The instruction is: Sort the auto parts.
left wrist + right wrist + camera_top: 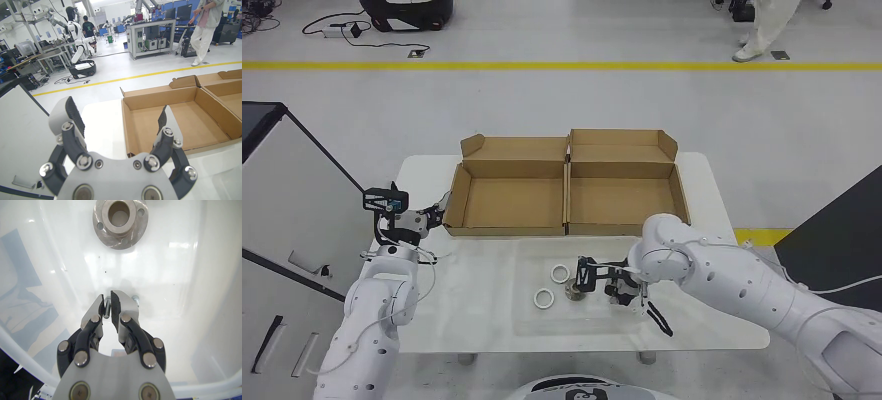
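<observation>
- Jaws of the right gripper were closed on a bolt, pinching its threaded shank between the pads, low inside the clear tray.
- We judged that hold a narrow one. Threads give the pads little flat surface to bite, so the bolt could swivel or slide out on the lift and drop back among the other parts.
- A second bolt lay just beside the outer face of one finger, and any sideways drag on the way up could knock it or set it rolling.
- Farther along the tray floor sat a metal flange, apart from the gripper, and in the top view another ring-shaped part lay near it.
- The tray's raised wall stood between the bolt and the boxes. We thought a low exit could clip that wall and jar the bolt loose.
- At the left side of the table the left gripper hung with its jaws spread wide and nothing between them, just beside the left box.
- Beyond the tray, the left box and the right box sat side by side, both bare inside. We could not tell which was meant for bolts, so a drop into the wrong one was a real risk.
</observation>
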